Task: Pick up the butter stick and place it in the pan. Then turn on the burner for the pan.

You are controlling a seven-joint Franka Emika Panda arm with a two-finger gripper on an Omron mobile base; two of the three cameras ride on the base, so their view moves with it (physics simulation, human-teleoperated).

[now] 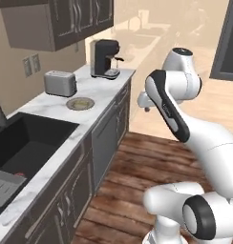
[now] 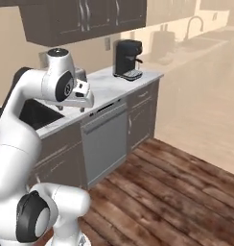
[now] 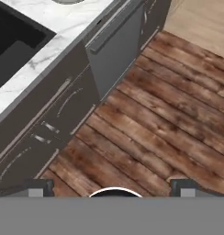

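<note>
The pan and the burner are out of view. My gripper (image 2: 72, 109) hangs open above the wooden floor, just off the front edge of the marble counter (image 2: 102, 91), and points down. In the hand view its two dark fingertips (image 3: 36, 188) stand far apart at the bottom with nothing between them, only floorboards below. From the left base view the gripper (image 1: 146, 107) is partly hidden behind the arm's forearm.
A black sink (image 1: 27, 143) is set in the counter at left. Beyond it stand a tan round plate (image 1: 80, 103), a silver toaster (image 1: 60, 83) and a black coffee machine (image 1: 105, 58). A dishwasher front (image 2: 105, 141) and dark cabinets sit below. Open wooden floor (image 2: 176, 192) spreads right.
</note>
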